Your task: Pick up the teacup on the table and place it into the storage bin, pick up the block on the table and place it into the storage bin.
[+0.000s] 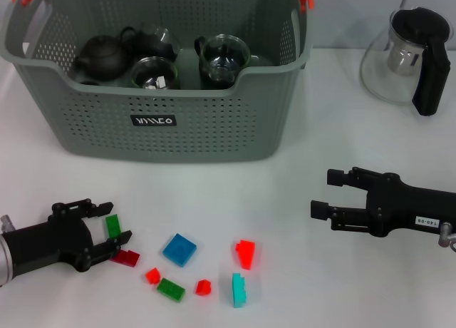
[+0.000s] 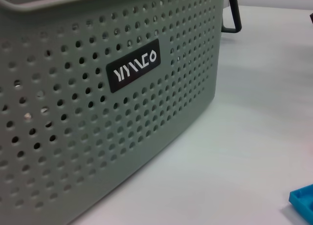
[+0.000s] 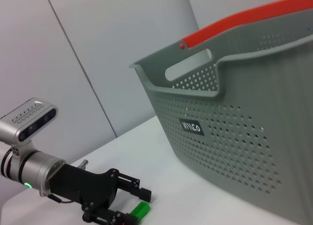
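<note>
The grey storage bin stands at the back left, with two glass teacups and dark teapots inside; no teacup shows on the table itself. Several small blocks lie in front, among them a blue one, a red one and a teal one. My left gripper is low at the front left, open, its fingers on either side of a green block. The right wrist view shows that gripper and the green block too. My right gripper hovers open and empty at the right.
A glass teapot with a black handle stands at the back right. A dark red block lies just beside the left fingers. The left wrist view shows the bin wall close up and a blue block's corner.
</note>
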Available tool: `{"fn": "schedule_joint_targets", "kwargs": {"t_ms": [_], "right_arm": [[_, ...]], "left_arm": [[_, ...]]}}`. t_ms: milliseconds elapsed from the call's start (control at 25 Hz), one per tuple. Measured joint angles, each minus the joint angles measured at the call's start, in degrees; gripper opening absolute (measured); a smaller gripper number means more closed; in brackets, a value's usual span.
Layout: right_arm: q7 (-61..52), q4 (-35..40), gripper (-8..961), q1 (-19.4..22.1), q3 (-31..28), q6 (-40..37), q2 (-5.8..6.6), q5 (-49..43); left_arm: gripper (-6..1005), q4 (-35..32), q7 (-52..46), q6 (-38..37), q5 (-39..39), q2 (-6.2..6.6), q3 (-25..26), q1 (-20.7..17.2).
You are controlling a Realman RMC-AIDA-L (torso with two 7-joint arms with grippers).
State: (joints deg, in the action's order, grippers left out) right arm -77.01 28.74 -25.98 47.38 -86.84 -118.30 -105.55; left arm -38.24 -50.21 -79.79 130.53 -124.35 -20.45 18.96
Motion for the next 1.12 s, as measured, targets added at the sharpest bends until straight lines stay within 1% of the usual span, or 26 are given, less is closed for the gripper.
{"fn": "schedule_joint_targets", "kwargs": {"t_ms": [480, 600, 640, 800, 960, 1120], "right_arm": [[-0.06, 0.00, 926, 0.06, -0.01, -0.08, 0.00, 0.00], [-0.07, 0.00, 926, 0.05, -0.01, -0.15, 0.00, 0.00], [-0.07, 0.00, 926, 0.06, -0.01, -0.15, 0.00, 0.00], [-0.08, 0.00, 926, 0.09, -0.01, -0.23, 0.01, 0.00], [-0.08, 0.00, 926, 0.04, -0.01, -0.34, -0.04, 0.00], [-0.08, 0.00, 926, -0.02, -0.01, -0.40, -0.09, 0.00]], "left_arm": [[552, -0.63, -0.13, 0.25, 0.07, -0.01, 0.55, -0.06], [436, -1.20, -0.61, -0.67, -0.09, 0.00, 0.90, -0.06], [439, -1.61, -1.00, -1.52, -0.22, 0.03, 1.42, -0.07], [449, -3.32, -2.87, -8.93, -0.98, 0.49, 6.33, 0.22], [460, -3.40, -4.06, -20.10, -5.42, 1.69, 13.02, 0.75], [471, -2.65, -8.92, -26.45, -10.58, 2.29, 14.97, 1.65]]}}
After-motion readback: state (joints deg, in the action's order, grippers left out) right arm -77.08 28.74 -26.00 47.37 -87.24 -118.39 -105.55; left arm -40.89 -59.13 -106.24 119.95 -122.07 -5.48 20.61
